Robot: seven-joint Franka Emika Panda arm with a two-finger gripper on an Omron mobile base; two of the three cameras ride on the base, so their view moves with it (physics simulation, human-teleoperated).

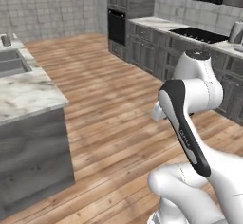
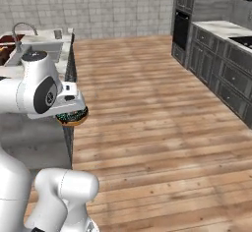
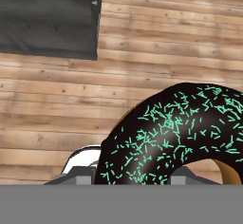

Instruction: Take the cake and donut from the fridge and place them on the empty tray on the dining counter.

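one glossy chocolate donut (image 3: pixel 175 137), a ring flecked with mint-green sprinkles, sits clamped in the tool (image 2: pixel 74 112) above the plank wood floor (image 2: pixel 157 108), just right of the marbled stone counter (image 1: pixel 23 92).

Two base views looked forward over the arm (image 1: pixel 190 123) — sharing the floor (image 2: pixel 157 103); the hand view stared down, close — at the donut (image 3: pixel 175 133).
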